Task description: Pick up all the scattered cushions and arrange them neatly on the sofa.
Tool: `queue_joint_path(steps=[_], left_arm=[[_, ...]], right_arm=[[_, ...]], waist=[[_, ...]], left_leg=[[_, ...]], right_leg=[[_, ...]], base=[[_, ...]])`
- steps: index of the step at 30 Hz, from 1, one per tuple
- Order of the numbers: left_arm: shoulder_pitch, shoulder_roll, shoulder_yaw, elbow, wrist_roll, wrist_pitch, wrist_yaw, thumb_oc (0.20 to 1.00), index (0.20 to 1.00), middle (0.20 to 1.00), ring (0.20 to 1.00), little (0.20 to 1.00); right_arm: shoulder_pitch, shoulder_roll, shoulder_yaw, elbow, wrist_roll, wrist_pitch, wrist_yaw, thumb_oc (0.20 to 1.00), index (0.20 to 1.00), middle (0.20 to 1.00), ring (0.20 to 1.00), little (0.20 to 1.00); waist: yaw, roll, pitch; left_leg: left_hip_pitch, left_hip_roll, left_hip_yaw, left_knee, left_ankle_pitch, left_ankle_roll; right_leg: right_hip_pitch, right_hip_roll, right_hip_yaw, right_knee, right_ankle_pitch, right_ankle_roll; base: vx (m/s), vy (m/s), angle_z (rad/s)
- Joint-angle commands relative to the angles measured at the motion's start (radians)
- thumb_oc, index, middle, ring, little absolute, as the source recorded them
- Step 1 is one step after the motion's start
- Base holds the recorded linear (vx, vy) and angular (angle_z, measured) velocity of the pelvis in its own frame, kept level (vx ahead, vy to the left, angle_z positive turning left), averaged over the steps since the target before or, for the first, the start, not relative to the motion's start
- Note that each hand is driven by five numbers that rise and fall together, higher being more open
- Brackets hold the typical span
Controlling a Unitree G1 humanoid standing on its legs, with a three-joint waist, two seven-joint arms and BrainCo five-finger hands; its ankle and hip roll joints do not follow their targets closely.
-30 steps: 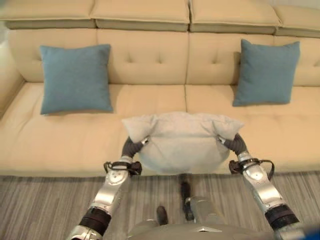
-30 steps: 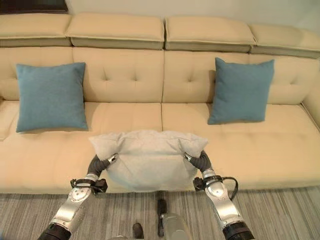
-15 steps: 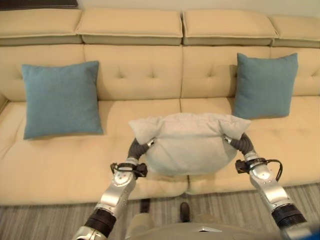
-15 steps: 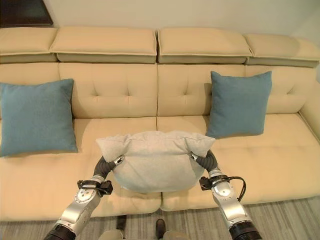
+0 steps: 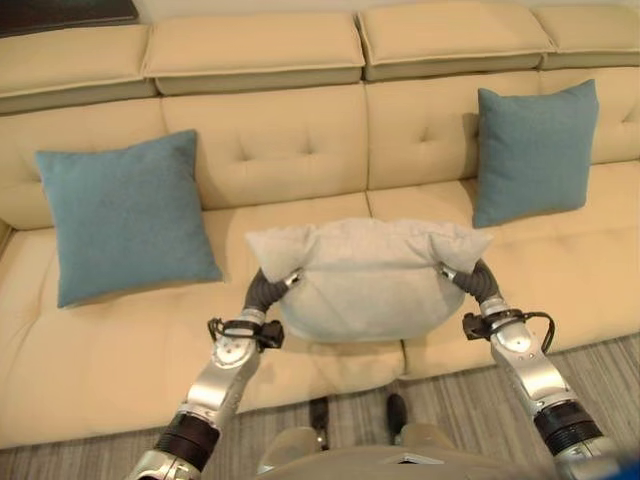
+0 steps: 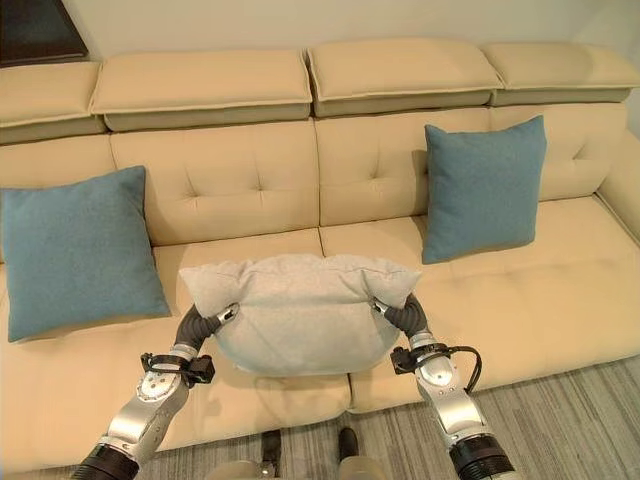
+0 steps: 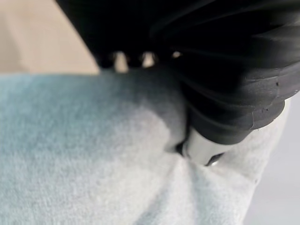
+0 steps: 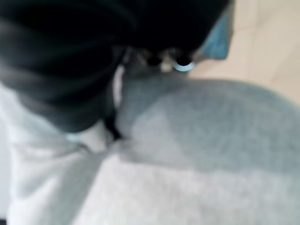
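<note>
I hold a light grey cushion (image 5: 365, 280) by its two ends, lifted over the front of the beige sofa's seat (image 5: 120, 340), near the middle. My left hand (image 5: 268, 290) grips its left end, where the thumb (image 7: 201, 150) digs into the cloth. My right hand (image 5: 478, 282) grips the right end, its thumb (image 8: 91, 136) pressed into the fabric too. The cushion's corners bulge over both hands and hide the fingers. One blue cushion (image 5: 125, 215) leans upright against the backrest on the left and another blue cushion (image 5: 535, 150) on the right.
The sofa's tufted backrest (image 5: 290, 150) runs across the view with headrest pads (image 5: 255, 50) on top. Bare seat lies between the two blue cushions, behind the grey one. A grey striped rug (image 5: 600, 370) shows in front of the sofa.
The whole view has shifted, with more sofa and less rug showing. The grey cushion now hangs over the seat's front instead of its edge. Both hands keep the same hold.
</note>
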Motion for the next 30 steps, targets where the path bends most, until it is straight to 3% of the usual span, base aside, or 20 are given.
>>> queue_joint_path(steps=[1,9,17,25,30], left_arm=[[-0.052,-0.001,0.028,-0.099,0.003,-0.088,-0.028,0.2,0.2,0.2,0.2,0.2],[-0.112,0.003,0.037,-0.098,0.02,-0.082,0.009,0.2,0.2,0.2,0.2,0.2],[-0.341,0.017,-0.001,-0.034,0.016,-0.096,0.098,0.2,0.2,0.2,0.2,0.2],[-0.765,0.058,-0.097,0.172,-0.042,-0.144,0.235,0.2,0.2,0.2,0.2,0.2],[-0.954,0.085,-0.138,0.305,-0.096,-0.17,0.275,0.2,0.2,0.2,0.2,0.2]], right_arm=[[-0.042,-0.022,-0.048,-0.068,0.024,-0.082,-0.008,0.2,0.2,0.2,0.2,0.2],[-0.083,-0.052,-0.052,-0.084,0.008,-0.071,-0.027,0.2,0.2,0.2,0.2,0.2],[-0.278,-0.097,-0.002,-0.056,0.012,-0.056,-0.085,0.2,0.2,0.2,0.2,0.2],[-0.699,-0.145,0.135,0.138,0.086,-0.038,-0.187,0.2,0.2,0.2,0.2,0.2],[-0.892,-0.141,0.197,0.28,0.124,-0.049,-0.232,0.2,0.2,0.2,0.2,0.2]], waist=[[0.009,-0.031,-0.08],[0.003,-0.028,-0.092],[-0.008,-0.022,-0.092],[-0.027,-0.009,-0.034],[-0.03,-0.008,-0.03]], left_leg=[[0.051,0.04,0.004,0.052,-0.062,-0.061],[0.077,0.054,-0.008,0.008,-0.048,-0.08],[0.045,0.058,-0.01,0.006,-0.048,-0.091],[-0.121,0.066,0.002,0.006,-0.005,-0.103],[-0.226,0.074,0.003,0.006,0.026,-0.112]], right_leg=[[-0.034,-0.012,-0.03,0.034,0.037,0.049],[0.004,-0.003,-0.069,0.01,0.017,0.038],[-0.024,-0.002,-0.078,0.009,0.012,0.039],[-0.205,0.004,-0.056,0.009,0.059,0.044],[-0.322,0.01,-0.038,0.009,0.097,0.053]], base=[[0.12,-0.089,0.22],[0.09,-0.054,0.2],[0.02,-0.009,0.06],[-0.11,-0.011,0.0],[-0.1,-0.026,-0.09]])
